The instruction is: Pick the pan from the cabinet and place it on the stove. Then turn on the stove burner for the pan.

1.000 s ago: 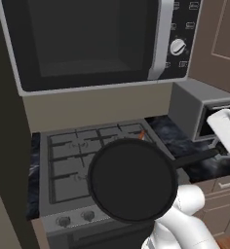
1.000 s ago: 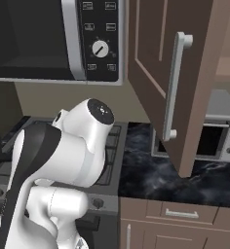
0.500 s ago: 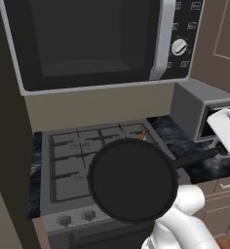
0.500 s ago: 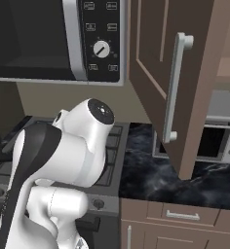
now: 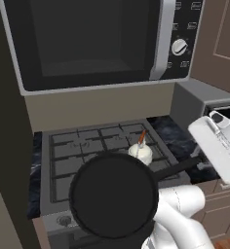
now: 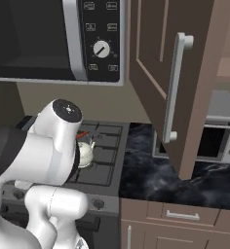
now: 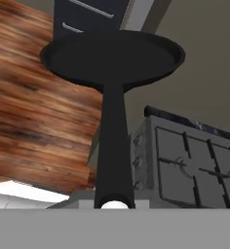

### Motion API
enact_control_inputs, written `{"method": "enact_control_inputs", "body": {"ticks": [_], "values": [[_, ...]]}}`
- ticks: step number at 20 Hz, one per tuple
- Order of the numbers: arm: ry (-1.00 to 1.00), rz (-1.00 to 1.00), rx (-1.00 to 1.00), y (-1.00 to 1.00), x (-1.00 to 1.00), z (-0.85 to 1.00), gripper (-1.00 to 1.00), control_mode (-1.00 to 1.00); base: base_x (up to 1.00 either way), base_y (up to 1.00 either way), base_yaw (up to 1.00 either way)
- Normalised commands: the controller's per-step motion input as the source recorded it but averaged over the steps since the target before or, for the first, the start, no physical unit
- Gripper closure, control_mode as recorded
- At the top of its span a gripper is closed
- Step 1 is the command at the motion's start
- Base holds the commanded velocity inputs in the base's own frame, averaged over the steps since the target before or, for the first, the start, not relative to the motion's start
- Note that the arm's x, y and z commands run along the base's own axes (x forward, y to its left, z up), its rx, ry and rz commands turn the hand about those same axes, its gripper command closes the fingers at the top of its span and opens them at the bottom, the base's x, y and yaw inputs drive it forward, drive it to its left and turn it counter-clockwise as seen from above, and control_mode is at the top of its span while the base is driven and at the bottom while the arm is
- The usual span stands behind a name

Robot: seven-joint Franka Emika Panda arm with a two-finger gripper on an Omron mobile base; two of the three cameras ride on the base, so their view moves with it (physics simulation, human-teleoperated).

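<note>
The pan (image 5: 114, 197) is a flat round black disc held in the air over the front of the stove (image 5: 87, 146), its rim covering the stove's front edge in the left base view. Its long handle runs right to my gripper (image 5: 201, 159), which is shut on the handle's end. In the hand view the handle rises from my gripper (image 7: 114, 203) to the pan (image 7: 112, 58), with the stove (image 7: 195, 160) off to one side. The cabinet (image 6: 161, 82) hangs with its door swung open; its silver bar handle (image 6: 175, 87) faces me.
A small white kettle (image 5: 141, 151) with a reddish handle stands on a stove grate just behind the pan, also kettle (image 6: 85, 151). A microwave (image 5: 87, 44) hangs above the stove. A toaster oven (image 6: 214, 141) sits on the dark counter (image 6: 151, 170). Knobs (image 6: 98, 204) line the stove front.
The arm has carried the pan to the left and a little toward the stove's front. The kettle behind it, mostly covered before, now shows.
</note>
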Motion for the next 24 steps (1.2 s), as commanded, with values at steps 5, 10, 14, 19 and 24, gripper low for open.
{"method": "enact_control_inputs", "body": {"ticks": [5, 10, 14, 19, 24], "values": [[0.00, -0.19, -0.02, 0.52, 0.06, -0.18, 1.00, -1.00, 0.00, 0.00, 0.00], [-0.02, -0.25, 0.01, 0.18, 0.05, -0.24, 1.00, -1.00, 0.00, 0.00, 0.00], [0.00, -0.24, 0.00, 0.15, 0.07, -0.24, 1.00, -1.00, 0.00, 0.00, 0.00], [0.00, -0.18, 0.05, 0.06, 0.09, -0.37, 1.00, -1.00, 0.00, 0.00, 0.00], [0.00, -0.14, 0.12, 0.05, 0.15, -0.42, 1.00, -1.00, 0.00, 0.00, 0.00]]}}
